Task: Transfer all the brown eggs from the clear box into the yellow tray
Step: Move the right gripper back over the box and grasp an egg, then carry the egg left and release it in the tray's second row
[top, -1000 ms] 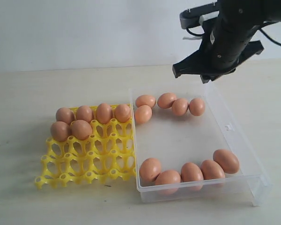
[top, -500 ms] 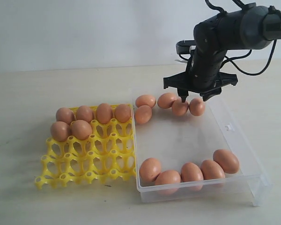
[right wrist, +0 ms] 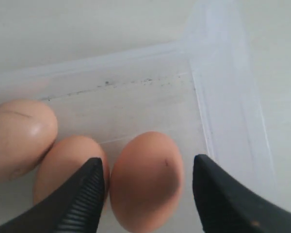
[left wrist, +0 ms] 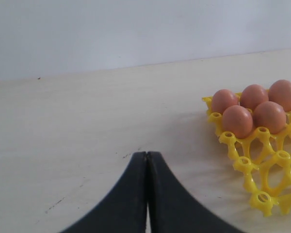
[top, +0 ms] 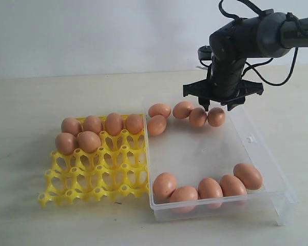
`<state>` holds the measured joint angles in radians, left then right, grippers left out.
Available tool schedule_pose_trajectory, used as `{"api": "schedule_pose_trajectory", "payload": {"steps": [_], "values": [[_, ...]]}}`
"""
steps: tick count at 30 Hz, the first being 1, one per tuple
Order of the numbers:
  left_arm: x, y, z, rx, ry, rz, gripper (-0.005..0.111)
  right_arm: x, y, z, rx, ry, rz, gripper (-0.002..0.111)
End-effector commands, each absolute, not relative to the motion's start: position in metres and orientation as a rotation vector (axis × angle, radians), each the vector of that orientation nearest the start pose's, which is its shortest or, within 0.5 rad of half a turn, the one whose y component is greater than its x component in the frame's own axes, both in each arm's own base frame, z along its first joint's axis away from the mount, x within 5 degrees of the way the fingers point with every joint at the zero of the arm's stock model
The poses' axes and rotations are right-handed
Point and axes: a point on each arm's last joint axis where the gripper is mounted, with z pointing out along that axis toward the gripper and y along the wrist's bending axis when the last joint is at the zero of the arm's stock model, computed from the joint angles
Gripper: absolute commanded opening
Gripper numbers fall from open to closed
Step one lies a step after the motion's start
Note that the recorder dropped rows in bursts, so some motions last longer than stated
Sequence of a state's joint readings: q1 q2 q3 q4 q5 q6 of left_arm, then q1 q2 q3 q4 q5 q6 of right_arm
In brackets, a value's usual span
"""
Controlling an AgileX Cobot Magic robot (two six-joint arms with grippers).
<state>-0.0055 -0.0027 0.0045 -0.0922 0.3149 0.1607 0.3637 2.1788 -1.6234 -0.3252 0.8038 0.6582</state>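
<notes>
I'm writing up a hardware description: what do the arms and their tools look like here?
Right arm: glossy black rounded links, black cables looping alongside. Right tool: black, wide crossbar, ribbed fingers. Left tool: smooth black curved fingers.

The right pincer has lowered and opened astride one brown egg.

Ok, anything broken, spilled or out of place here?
Nothing stands out: the brown eggs look whole in the yellow tray and the clear box, with no spill. Only faint dark specks mark the box floor.
</notes>
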Motion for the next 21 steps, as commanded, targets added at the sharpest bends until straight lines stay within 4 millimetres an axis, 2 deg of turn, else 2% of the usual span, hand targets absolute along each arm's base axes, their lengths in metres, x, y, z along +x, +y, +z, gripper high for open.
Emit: {"api": "schedule_pose_trajectory", "payload": {"steps": [1,9,18,21], "values": [[0.054,-0.003,0.185,0.089,1.791,0.011,0.000,0.436,0.136,0.158,0.166,2.740,-0.134,0.053],[0.054,-0.003,0.185,0.089,1.791,0.011,0.000,0.438,0.140,0.156,0.178,2.718,-0.073,0.053],[0.054,-0.003,0.185,0.089,1.791,0.011,0.000,0.437,0.140,0.129,0.200,2.800,-0.107,0.052],[0.054,-0.003,0.185,0.089,1.791,0.011,0.000,0.437,0.140,0.126,0.193,2.805,-0.117,0.048]]}}
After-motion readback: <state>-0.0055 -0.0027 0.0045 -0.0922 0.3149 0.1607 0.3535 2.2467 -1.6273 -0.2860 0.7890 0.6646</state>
